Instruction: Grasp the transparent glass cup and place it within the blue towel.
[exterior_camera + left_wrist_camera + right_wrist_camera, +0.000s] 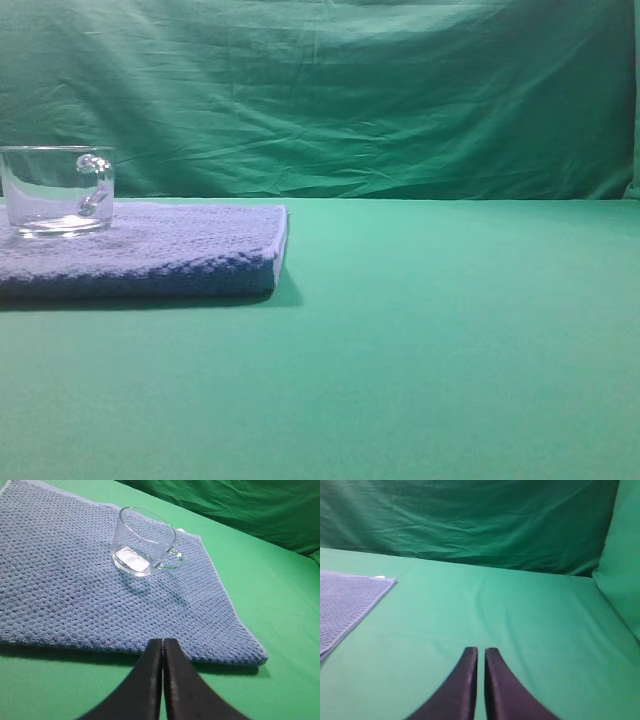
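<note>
Cup [145, 542] upright on towel [60, 590]. Left gripper [163, 647] pressed closed, empty; right gripper [481, 655] nearly closed with a slim gap, empty, over table [520, 625].

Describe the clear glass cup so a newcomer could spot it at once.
Find the thick blue-violet terry towel lying flat on the green table cloth. Standing upright on the towel, toward its far edge, is the short, wide transparent glass cup. It is the only thing on the towel, see-through, with a thick base and small curled handle.

Clear glass cup [144, 542] upright on blue towel [65, 585], handle toward towel's edge; towel flat, folded.
</note>
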Motion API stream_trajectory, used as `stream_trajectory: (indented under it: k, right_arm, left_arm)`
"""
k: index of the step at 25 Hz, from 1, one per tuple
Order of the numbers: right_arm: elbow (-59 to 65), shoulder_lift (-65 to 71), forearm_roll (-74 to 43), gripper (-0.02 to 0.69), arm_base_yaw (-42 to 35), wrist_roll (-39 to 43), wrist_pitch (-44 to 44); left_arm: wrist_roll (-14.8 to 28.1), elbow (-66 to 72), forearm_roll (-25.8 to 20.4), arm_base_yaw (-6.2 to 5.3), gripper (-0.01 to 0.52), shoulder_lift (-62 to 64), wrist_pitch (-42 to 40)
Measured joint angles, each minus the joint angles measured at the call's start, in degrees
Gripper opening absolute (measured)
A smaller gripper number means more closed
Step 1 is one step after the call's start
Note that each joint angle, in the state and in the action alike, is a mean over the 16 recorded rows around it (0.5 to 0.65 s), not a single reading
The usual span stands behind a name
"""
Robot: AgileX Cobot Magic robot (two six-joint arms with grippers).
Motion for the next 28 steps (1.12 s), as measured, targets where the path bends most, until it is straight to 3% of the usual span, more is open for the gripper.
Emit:
stream_trajectory:
  k: [28]
  right_arm:
    - [4.4,0.0,0.6,0.048,-1.5,-1.3,-1.2]
  left_arm:
    - [0.0,0.0,0.0,0.0,0.0,0.0,0.0]
